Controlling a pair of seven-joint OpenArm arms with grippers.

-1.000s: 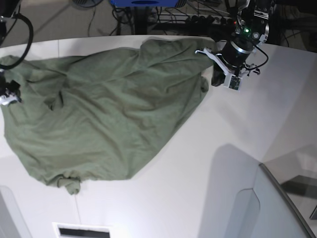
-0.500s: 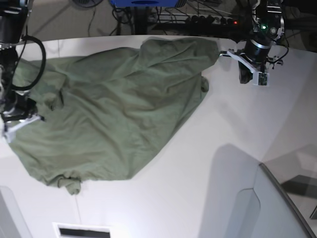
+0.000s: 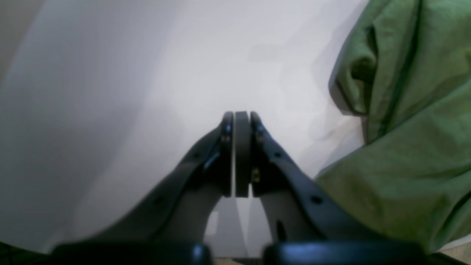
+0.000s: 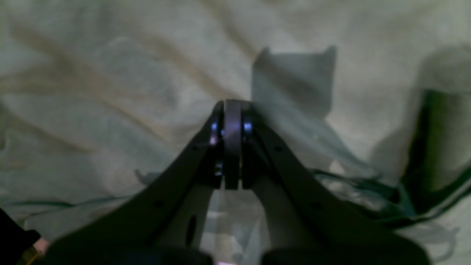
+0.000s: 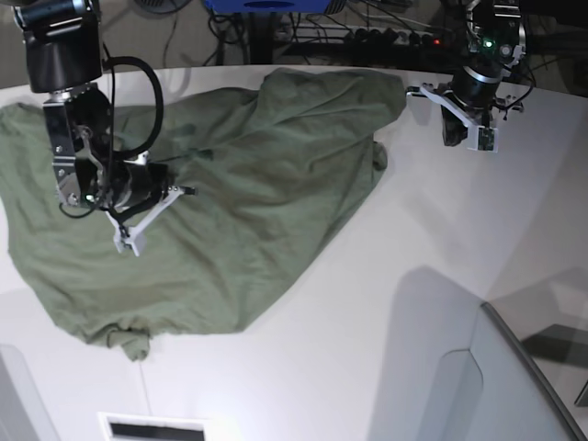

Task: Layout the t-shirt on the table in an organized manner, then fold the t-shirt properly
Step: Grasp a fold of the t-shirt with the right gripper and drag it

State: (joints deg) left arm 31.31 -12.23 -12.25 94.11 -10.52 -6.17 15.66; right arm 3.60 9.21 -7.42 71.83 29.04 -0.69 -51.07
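The table (image 5: pixel 395 303) is a broad white top that fills most of the base view, its curved far edge running along the top of the scene, with bare surface to the right and near side; a grey see-through panel (image 5: pixel 514 386) stands at the near right corner, and a tangle of cables (image 5: pixel 367 37) lies on the floor beyond the far edge.

The t-shirt (image 5: pixel 230 202) lies spread but rumpled over the far left part of the table, olive green, creased across its middle; one corner reaches the far edge at the right, a bunched fold sits at its right side, and a small knotted lump of cloth trails at its near left end.

The right arm comes down from the far left corner and hangs over the left half of the shirt; the right gripper (image 5: pixel 129 241) points nearly straight down, and in its wrist view the two fingers are pressed flat together with nothing between them, wrinkled cloth filling the picture beneath.

The left gripper (image 5: pixel 467 140) sits at the far right, just beside the shirt's far right corner and over bare table; in its wrist view the fingers (image 3: pixel 227 154) are likewise closed on nothing, the shirt's folded edge lying to the right of them, apart from the tips.
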